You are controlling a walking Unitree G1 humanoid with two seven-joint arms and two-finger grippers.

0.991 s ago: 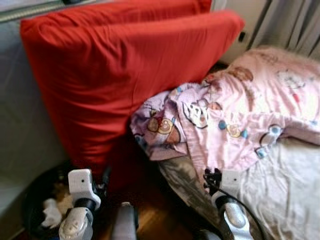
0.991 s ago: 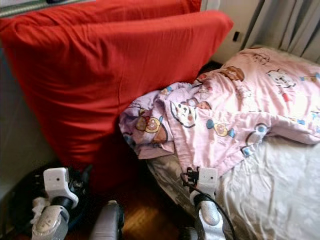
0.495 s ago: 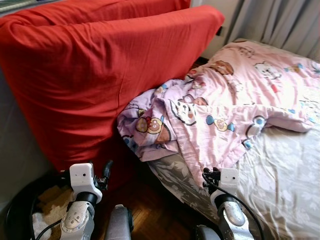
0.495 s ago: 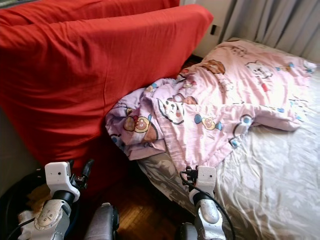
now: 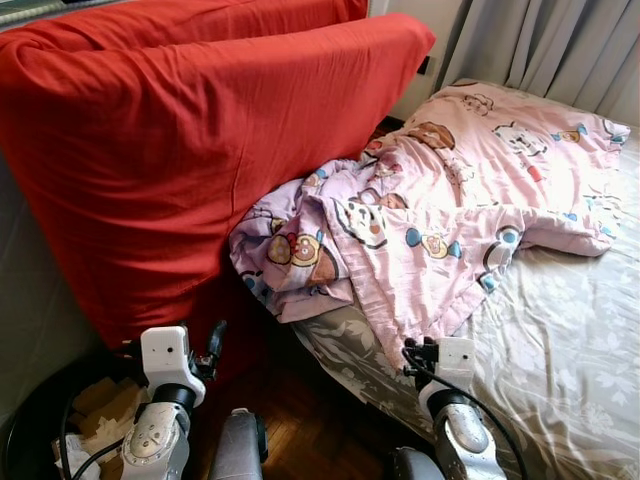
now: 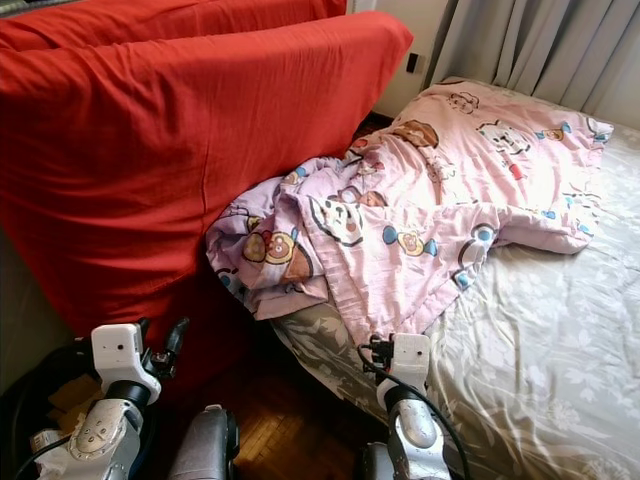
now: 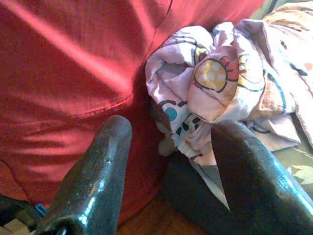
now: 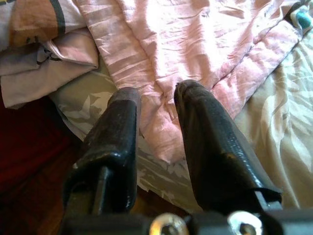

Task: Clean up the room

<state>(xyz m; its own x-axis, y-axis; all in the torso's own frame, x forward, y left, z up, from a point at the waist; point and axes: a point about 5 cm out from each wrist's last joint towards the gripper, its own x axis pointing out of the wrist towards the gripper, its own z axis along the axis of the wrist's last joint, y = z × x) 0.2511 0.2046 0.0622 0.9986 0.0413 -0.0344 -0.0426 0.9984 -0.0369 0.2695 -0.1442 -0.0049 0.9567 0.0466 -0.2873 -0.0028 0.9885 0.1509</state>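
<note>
Lying across the bed [image 5: 570, 340] is a pink blanket [image 5: 450, 210] with cartoon pictures on it. One bunched-up end hangs over the bed's edge and touches a big red cushion [image 5: 190, 160] that leans up beside the bed. The bed sheet is pale with a leaf pattern. Dark wood floor [image 5: 310, 420] shows between the cushion and the bed.

The left gripper [image 7: 171, 147] is held low in front of the red cushion, near the bunched end of the blanket. Its two black fingers are spread wide and hold nothing. The right gripper [image 8: 156, 105] is held low at the bed's edge, just above the blanket's hem. Its fingers have a small gap between them and hold nothing.

A round black bin [image 5: 40, 410] with crumpled paper inside sits on the floor by the left arm.
</note>
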